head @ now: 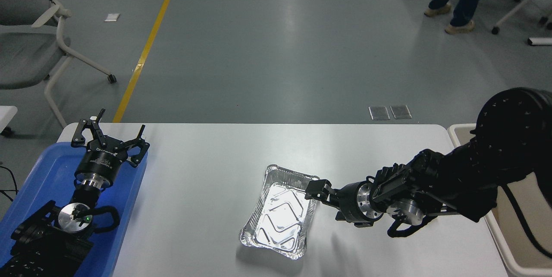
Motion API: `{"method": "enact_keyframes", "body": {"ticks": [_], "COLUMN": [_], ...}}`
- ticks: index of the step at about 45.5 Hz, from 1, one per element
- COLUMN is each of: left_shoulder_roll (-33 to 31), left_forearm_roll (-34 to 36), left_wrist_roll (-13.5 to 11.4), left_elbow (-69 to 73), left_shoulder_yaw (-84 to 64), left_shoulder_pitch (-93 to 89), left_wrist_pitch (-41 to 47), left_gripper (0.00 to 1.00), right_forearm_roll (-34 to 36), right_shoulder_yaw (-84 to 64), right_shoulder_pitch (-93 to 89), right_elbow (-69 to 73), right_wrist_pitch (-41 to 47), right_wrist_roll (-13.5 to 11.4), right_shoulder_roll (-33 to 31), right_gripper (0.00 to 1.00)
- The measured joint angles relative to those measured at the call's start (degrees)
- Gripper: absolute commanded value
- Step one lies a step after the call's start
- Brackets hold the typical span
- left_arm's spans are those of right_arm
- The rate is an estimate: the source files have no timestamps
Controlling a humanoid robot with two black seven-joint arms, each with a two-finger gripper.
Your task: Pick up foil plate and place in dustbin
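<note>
Foil plate (281, 212) is the target, yet the biggest things come first: the white table (202, 156), then the dustbin (496, 234) past its right edge, cut off by the frame and partly hidden by the arm. The plate lies on the table toward the near edge. The right gripper (317, 190) sits at the plate's far right corner; whether its jaws have pinched the rim cannot be told. After the grasp come lift and carry rightward. The left gripper (110, 136), jaws spread, rests over the blue tray (43, 177).

Black arms (474, 173) with silver wrist rings (361, 201) and black grippers (317, 190).
</note>
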Motion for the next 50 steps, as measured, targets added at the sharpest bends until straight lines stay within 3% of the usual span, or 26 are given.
{"method": "enact_keyframes", "body": {"ticks": [39,44,50], "left_shoulder_roll": [0.00,0.00,0.00], "left_forearm_roll": [0.00,0.00,0.00], "left_wrist_roll": [0.00,0.00,0.00], "left_elbow": [-0.03,-0.05,-0.05], "left_shoulder_yaw": [0.00,0.00,0.00], "left_shoulder_pitch": [0.00,0.00,0.00], "left_wrist_pitch": [0.00,0.00,0.00], "left_gripper": [0.99,0.99,0.99], "right_forearm_roll": [-1.29,-1.24,-1.36], "right_shoulder_yaw": [4.93,6.00,6.68], "right_shoulder_pitch": [-9.69,-10.18,-10.65], "right_elbow": [-5.89,-6.01,-6.18], "right_wrist_pitch": [-5.07,-5.17,-5.33], "right_wrist_roll": [-0.29,-0.29,-0.30], "right_shoulder_roll": [0.02,0.02,0.02], "right_gripper": [1.00,0.97,0.86]}}
